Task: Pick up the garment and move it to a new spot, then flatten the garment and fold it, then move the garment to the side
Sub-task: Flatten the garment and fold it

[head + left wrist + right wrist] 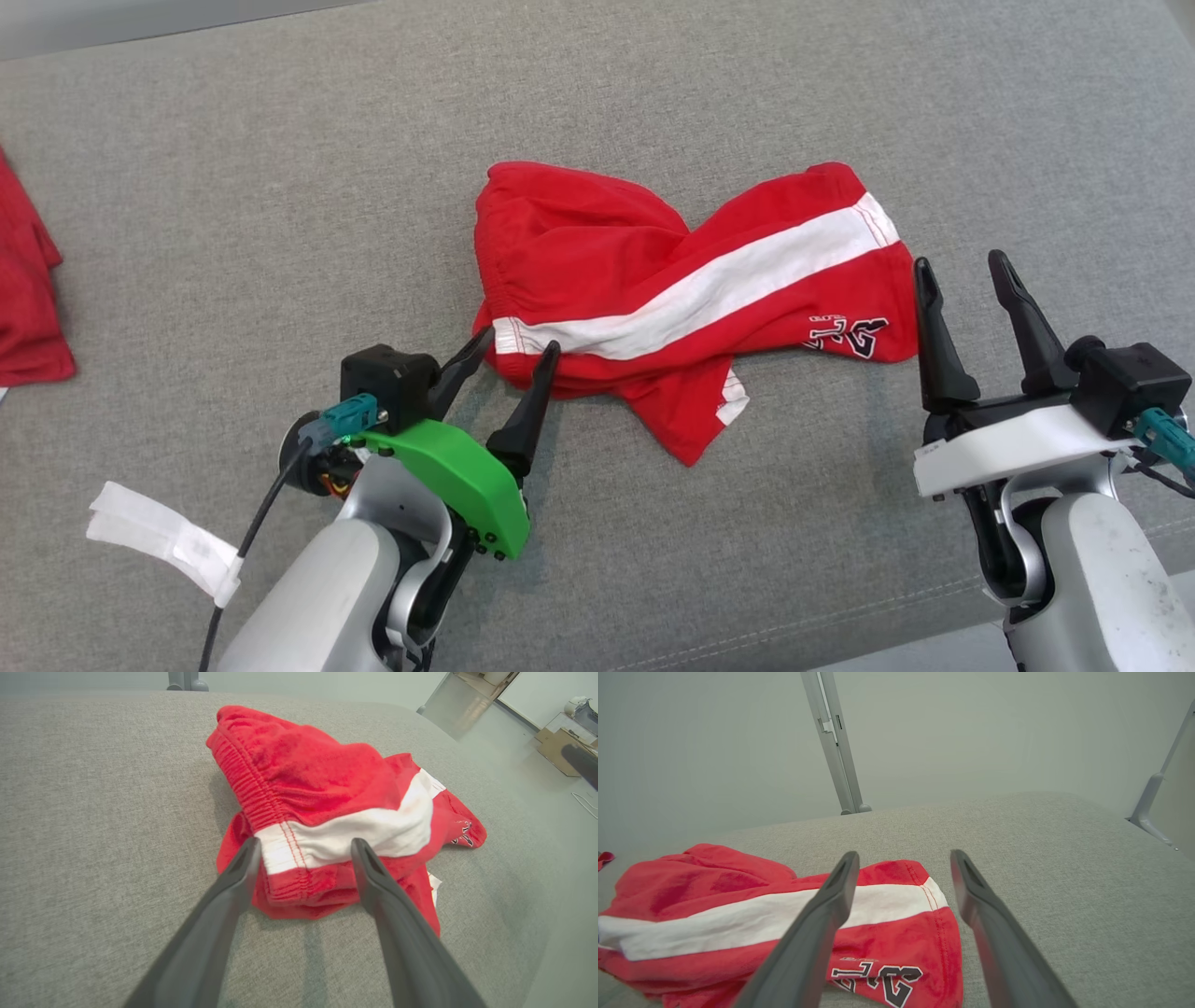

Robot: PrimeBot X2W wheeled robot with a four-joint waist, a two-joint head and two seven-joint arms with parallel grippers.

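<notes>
The garment (672, 289) is a pair of red shorts with a white side stripe and a dark number print, lying crumpled and twisted on the grey cloth surface. My left gripper (519, 343) is open at the waistband corner of the shorts (303, 858), one finger on each side of that edge. My right gripper (962, 266) is open just off the leg hem at the garment's right end, beside the number print (878, 977), with nothing between its fingers.
The grey fabric surface (233, 205) stretches in all directions. Another red garment (28, 289) lies at the far left edge. A white paper strip (163, 541) sits at the lower left. Metal frame posts (833, 742) stand beyond the far edge.
</notes>
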